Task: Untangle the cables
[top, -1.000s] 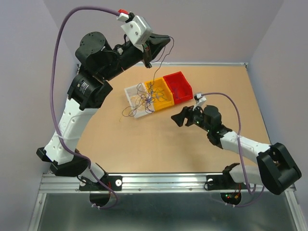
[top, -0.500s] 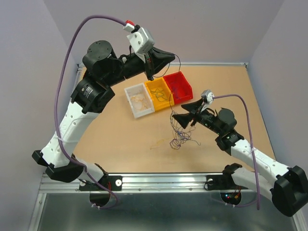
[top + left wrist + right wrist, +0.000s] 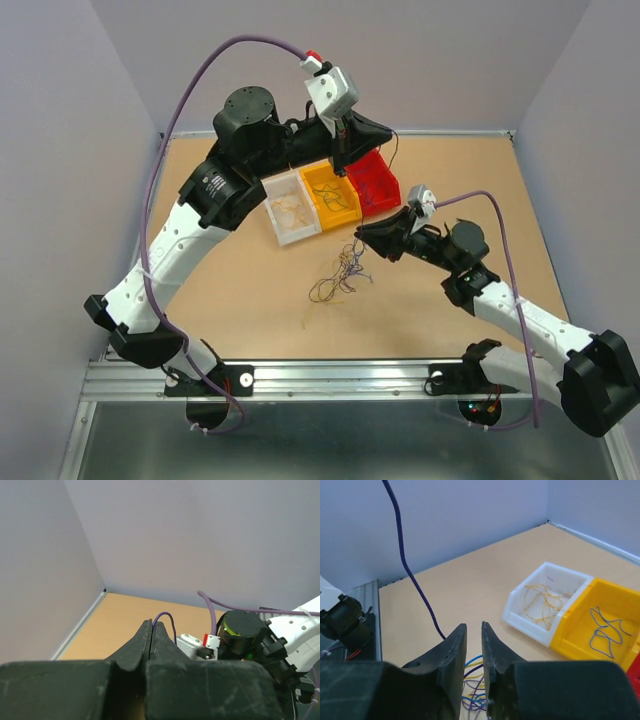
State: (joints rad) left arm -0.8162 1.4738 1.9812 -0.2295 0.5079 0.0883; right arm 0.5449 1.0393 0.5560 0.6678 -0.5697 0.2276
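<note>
A tangle of thin cables in blue, yellow and purple hangs just under my right gripper, above the table. In the right wrist view several strands cross between the jaws of my right gripper. The jaws are drawn in on them, with a slim gap left at the tips. My left gripper is raised high over the red bin. Up there my left gripper is shut on one dark purple wire. That wire runs down to the tangle.
A white bin holds yellow wires and a yellow bin holds blue ones, side by side with the red bin. The white bin and yellow bin lie left of the fingers. One loose yellow strand lies near the table's front.
The tangle came out of the bins and now hangs near the centre. My left arm swung right with the purple wire. My right gripper rose, shifted left and closed in on the strands.
</note>
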